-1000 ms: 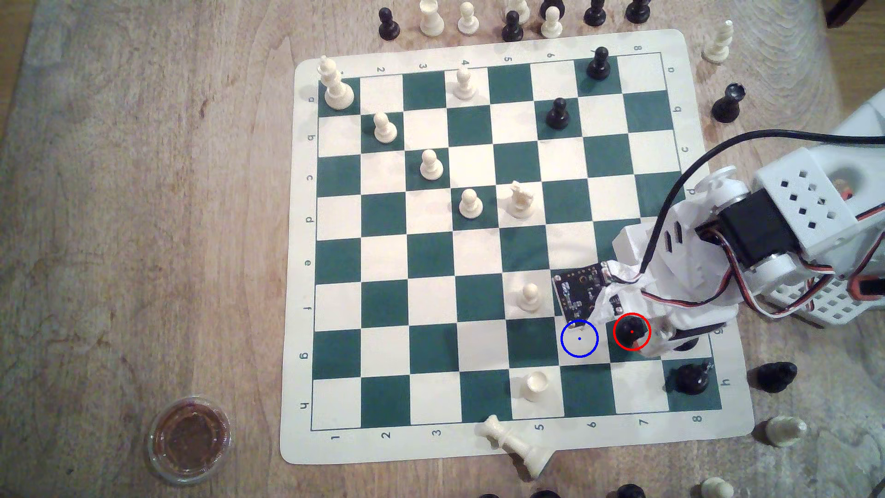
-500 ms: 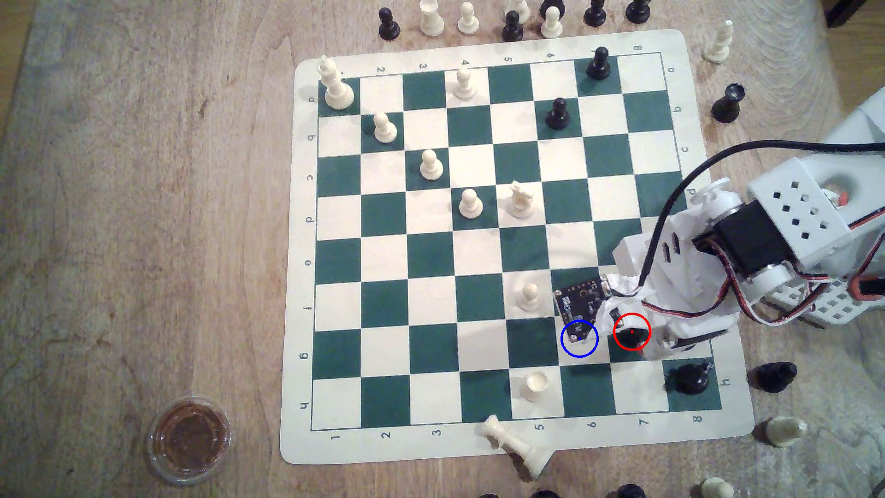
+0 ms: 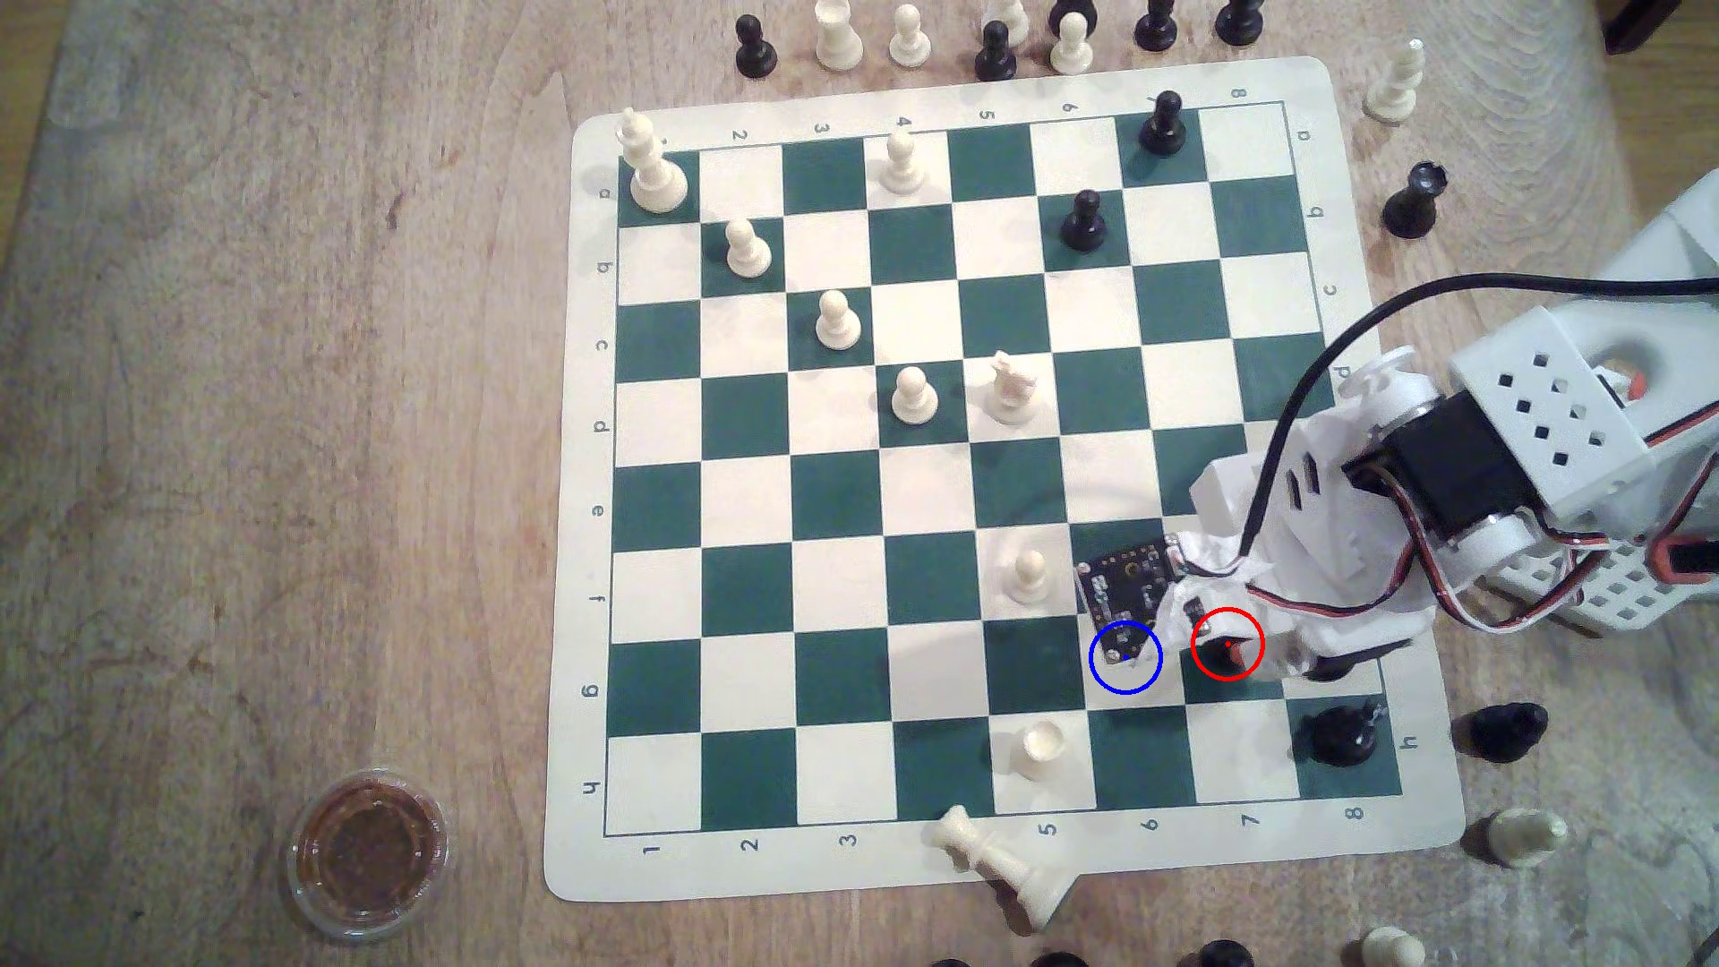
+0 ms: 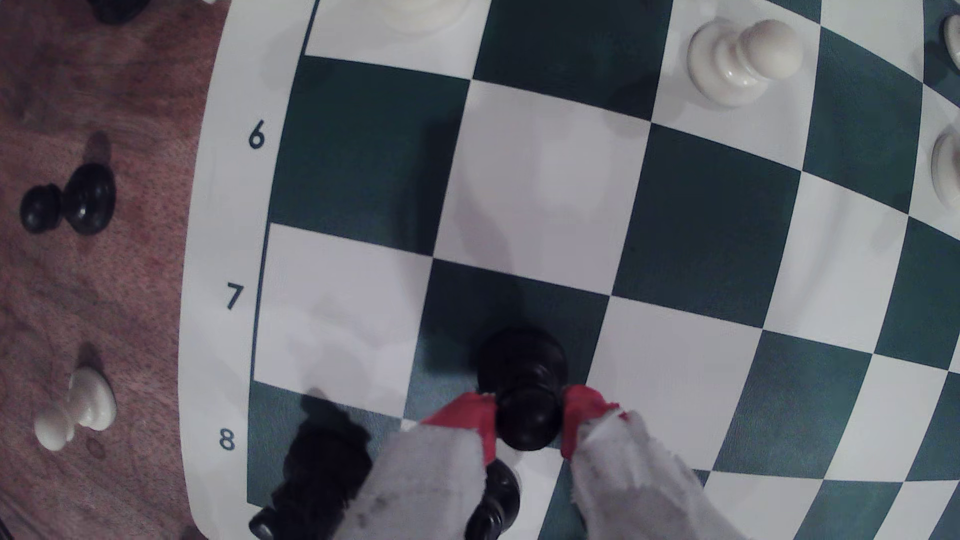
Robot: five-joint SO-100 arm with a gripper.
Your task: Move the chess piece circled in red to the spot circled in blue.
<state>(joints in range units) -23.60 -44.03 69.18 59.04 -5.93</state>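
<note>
The wrist camera board [image 3: 1130, 586] partly hides the spot [image 3: 1137, 677].

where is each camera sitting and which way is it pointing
Exterior view: sits high above the table, looking almost straight down on the chessboard; the white arm reaches in from the exterior view's right.
Wrist view: rides on the wrist just behind the gripper, looking down along it at the board squares; its red-tipped jaws flank the black pawn's head.
Shared: both show the black pawn on its dark green square, the gripper at it, and the cream pawn nearby.
</note>
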